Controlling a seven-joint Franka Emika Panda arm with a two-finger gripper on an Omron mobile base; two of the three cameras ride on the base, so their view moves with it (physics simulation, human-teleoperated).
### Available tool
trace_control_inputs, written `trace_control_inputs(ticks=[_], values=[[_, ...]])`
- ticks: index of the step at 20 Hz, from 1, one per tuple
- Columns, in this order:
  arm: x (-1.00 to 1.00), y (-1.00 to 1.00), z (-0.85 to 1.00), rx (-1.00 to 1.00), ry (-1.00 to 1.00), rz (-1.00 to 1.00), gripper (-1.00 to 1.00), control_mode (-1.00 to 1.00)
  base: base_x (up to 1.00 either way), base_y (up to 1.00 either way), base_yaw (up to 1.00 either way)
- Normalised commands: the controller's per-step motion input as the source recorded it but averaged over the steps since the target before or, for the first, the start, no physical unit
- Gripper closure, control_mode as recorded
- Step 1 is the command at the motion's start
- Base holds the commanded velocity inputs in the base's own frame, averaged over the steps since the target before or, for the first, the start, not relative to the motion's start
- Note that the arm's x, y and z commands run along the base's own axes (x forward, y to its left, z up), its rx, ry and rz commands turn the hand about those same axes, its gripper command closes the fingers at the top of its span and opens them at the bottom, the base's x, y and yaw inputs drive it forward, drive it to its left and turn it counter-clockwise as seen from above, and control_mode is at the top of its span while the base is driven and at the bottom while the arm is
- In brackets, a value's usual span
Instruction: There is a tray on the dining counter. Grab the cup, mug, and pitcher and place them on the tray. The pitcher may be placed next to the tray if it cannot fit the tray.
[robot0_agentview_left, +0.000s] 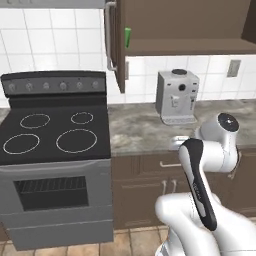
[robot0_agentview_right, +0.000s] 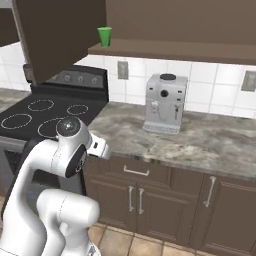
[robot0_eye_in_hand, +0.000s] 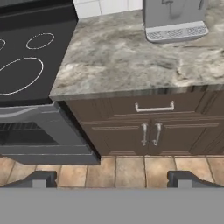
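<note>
On the shelf of the open brown wall cabinet (robot0_agentview_right: 175, 49) stands the small bright green tapered cup (robot0_agentview_right: 104, 36), upright, above the grey coffee machine (robot0_agentview_right: 164, 104). The two-finger gripper (robot0_eye_in_hand: 112, 179), jaws spread wide and empty, points low at the lower cabinet doors, so the cup lies well above it.

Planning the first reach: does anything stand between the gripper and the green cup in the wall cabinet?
Nothing visible blocks it. The cup stands at the open cabinet's shelf edge, door swung aside. The open gripper is low, facing the counter.

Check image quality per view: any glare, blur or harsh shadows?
Left base view: flat, even light, slightly soft; cup half hidden by the cabinet door. Right base view: cup clear; cabinet interior dim. Hand view: coffee machine cropped; no glare.
</note>
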Motion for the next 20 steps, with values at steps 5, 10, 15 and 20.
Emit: trace_control_inputs(ticks=[5, 10, 15, 20], values=[[0.00, 0.00, 0.00, 0.00, 0.00, 0.00, -1.00, 1.00, 0.60, -0.23, 0.18], [0.00, 0.00, 0.00, 0.00, 0.00, 0.00, -1.00, 1.00, 0.50, -0.39, 0.07], [0.00, 0.00, 0.00, 0.00, 0.00, 0.00, -1.00, 1.00, 0.44, -0.43, 0.05], [0.00, 0.00, 0.00, 0.00, 0.00, 0.00, -1.00, 1.00, 0.36, -0.31, 0.07]])
